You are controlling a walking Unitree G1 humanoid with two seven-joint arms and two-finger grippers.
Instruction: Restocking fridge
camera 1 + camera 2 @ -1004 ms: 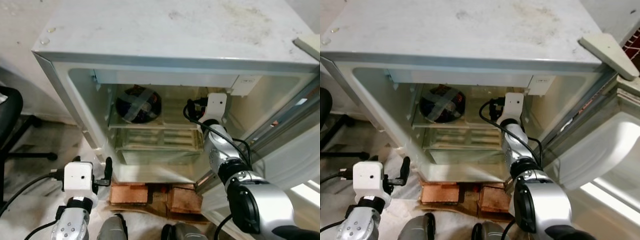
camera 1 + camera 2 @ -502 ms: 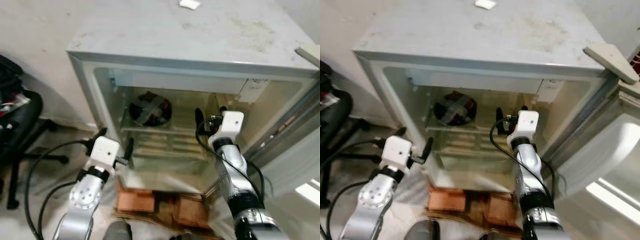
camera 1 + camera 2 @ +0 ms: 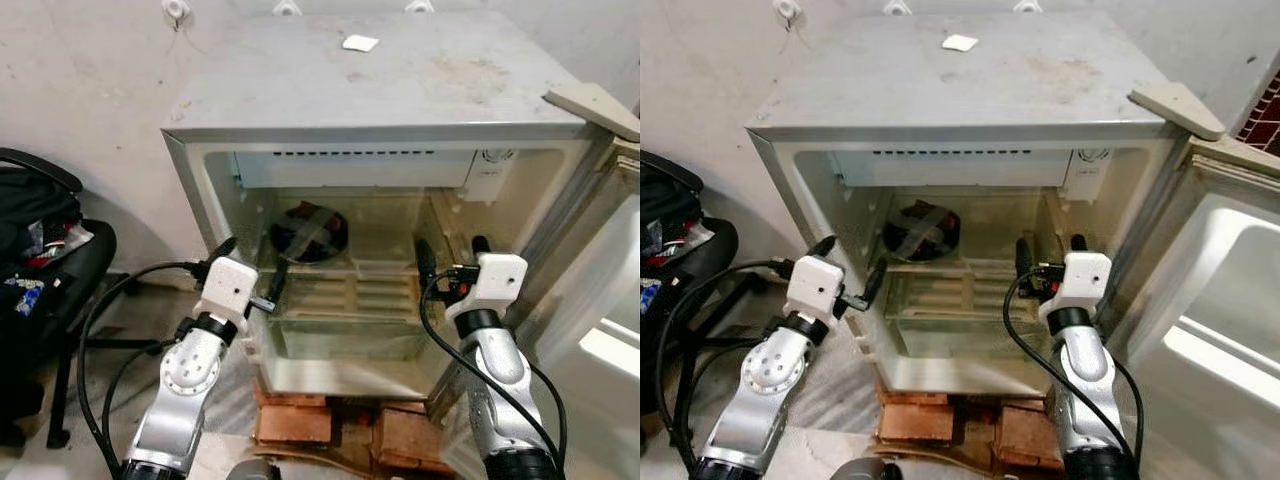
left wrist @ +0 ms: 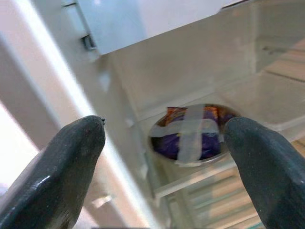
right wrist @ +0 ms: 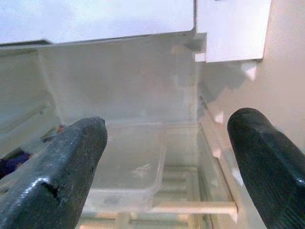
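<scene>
Nearest, under the fridge [image 3: 380, 90], reddish bricks [image 3: 292, 424] prop up its base on the floor. Just above them both arms reach toward the open cabinet. The left gripper [image 3: 252, 272] hangs at the left front edge of the opening, fingers spread wide and holding nothing; the right gripper [image 3: 452, 258] hangs at the right side of the opening, likewise spread and empty. Between them, low in the cabinet, sits a clear drawer [image 3: 345, 335] with a slatted shelf [image 3: 350, 293] over it. Farther in, on the left of the upper shelf, lies a round dark bowl [image 4: 190, 133] of purple-wrapped contents, crossed with strips of pale tape. To its right on the same shelf rests a clear shallow tray [image 5: 131, 179]. The fridge door [image 3: 1210, 300] stands swung open on the right. On the left, beside the fridge, stands a black chair [image 3: 45, 260] with bags on it. On the far part of the fridge top lies a small white scrap [image 3: 359, 43]
</scene>
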